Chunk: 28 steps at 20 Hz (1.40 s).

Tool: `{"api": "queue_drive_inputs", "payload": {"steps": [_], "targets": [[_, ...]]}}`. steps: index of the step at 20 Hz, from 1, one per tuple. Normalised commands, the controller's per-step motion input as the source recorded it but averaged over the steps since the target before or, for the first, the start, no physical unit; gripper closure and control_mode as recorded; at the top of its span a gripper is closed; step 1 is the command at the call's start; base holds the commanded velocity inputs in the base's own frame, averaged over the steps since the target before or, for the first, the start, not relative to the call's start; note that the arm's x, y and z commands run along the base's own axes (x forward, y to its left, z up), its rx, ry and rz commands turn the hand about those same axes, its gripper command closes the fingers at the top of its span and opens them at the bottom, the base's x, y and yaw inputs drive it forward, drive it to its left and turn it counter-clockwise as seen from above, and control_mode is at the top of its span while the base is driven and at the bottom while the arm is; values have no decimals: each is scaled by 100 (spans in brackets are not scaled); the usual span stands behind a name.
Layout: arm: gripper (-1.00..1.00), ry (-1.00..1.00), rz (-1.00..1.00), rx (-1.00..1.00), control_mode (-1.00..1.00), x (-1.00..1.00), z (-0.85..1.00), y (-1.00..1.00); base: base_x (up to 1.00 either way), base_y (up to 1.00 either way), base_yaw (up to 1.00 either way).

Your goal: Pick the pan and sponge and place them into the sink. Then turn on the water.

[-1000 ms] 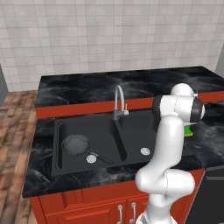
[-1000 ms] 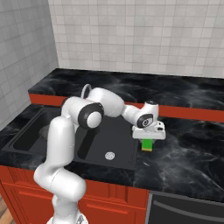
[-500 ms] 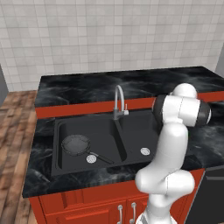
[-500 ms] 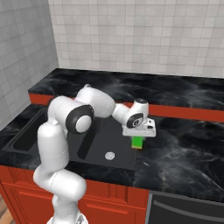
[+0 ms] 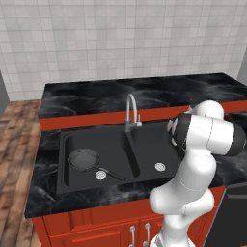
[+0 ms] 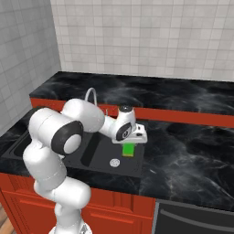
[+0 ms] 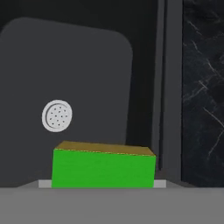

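Claw point(image 6: 129, 151) is clamped on the sponge point(image 6: 129, 149): green block hangs right under the white hand in the right base view, jaws on either side of it. Hand view shows the sponge point(image 7: 103, 168) sitting at the base of the claw, yellowish face up, green side toward the camera.

Claw and sponge hang above the right basin of the sink point(image 6: 135, 169), close to its right edge. Below and just left of the claw is the round silver drain point(image 6: 114, 162) of that basin; hand view puts the same drain point(image 7: 57, 115) up and left of the sponge, basin floor behind it. Black marble counter point(image 6: 192, 155) starts just right of the claw.

Pan point(image 5: 84, 159) lies in the far basin, well left of the claw across the divider, handle pointing toward the divider, next to that basin's drain point(image 5: 100, 175). Faucet point(image 5: 131, 112) stands behind the divider, left of and behind the claw; can't see any stream from it.
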Motion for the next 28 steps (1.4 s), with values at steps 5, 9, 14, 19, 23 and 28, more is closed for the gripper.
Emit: {"api": "queue_drive_inputs", "payload": {"steps": [5, 9, 14, 19, 23, 28], "targets": [[100, -5, 0, -7, -100, -2, 0, 69, 0, 0, 0], [100, -4, 0, -5, -100, 0, 7, 62, 0, 0, 0], [100, -3, 0, -1, -100, 1, 19, 49, 0, 0, 0], [100, 0, 0, 0, -100, 3, 20, 47, 0, 0, 0], [100, 0, 0, 0, -100, 1, 10, 53, 0, 0, 0], [100, 0, 0, 0, -100, 2, 0, 61, 0, 0, 0]]}}
